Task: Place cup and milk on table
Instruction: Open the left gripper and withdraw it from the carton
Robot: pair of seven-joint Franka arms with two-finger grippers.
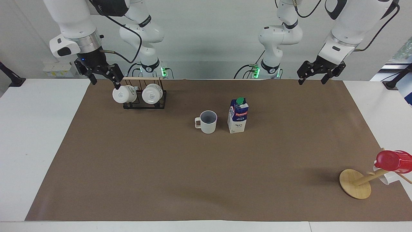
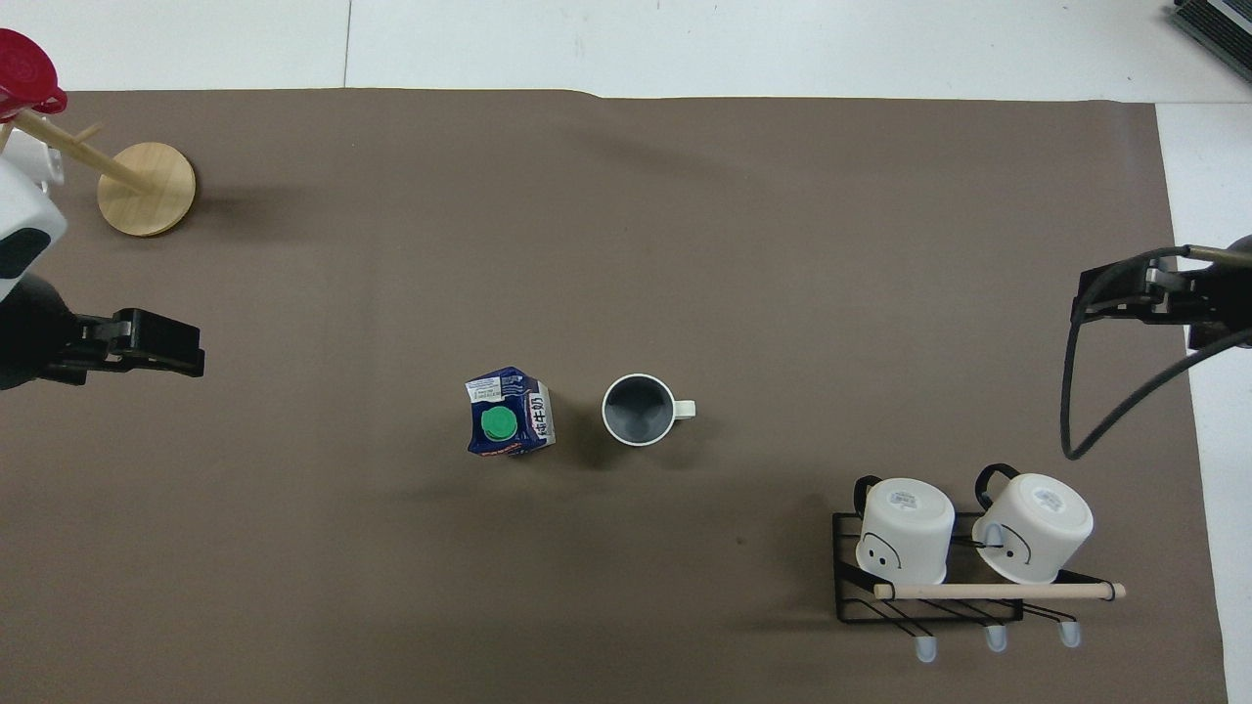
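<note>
The off-white cup [image 1: 208,122] stands upright on the brown sheet of the table [image 1: 161,167], handle toward the right arm's end; it also shows in the overhead view [image 2: 638,410]. The milk carton [image 1: 238,116] stands upright beside it, toward the left arm's end, green cap up [image 2: 509,424]. My left gripper [image 1: 311,82] hangs open and empty near the sheet's edge at the left arm's end, well away from the milk [image 2: 186,350]. My right gripper [image 1: 105,83] hangs open and empty high above the table, off to the side of the mug rack.
A black wire rack [image 1: 141,103] with two white mugs lies near the right arm's base [image 2: 929,606]. An upright wooden stand [image 1: 355,183] bearing a red cup [image 1: 392,161] sits at the left arm's end, far from the robots [image 2: 147,176].
</note>
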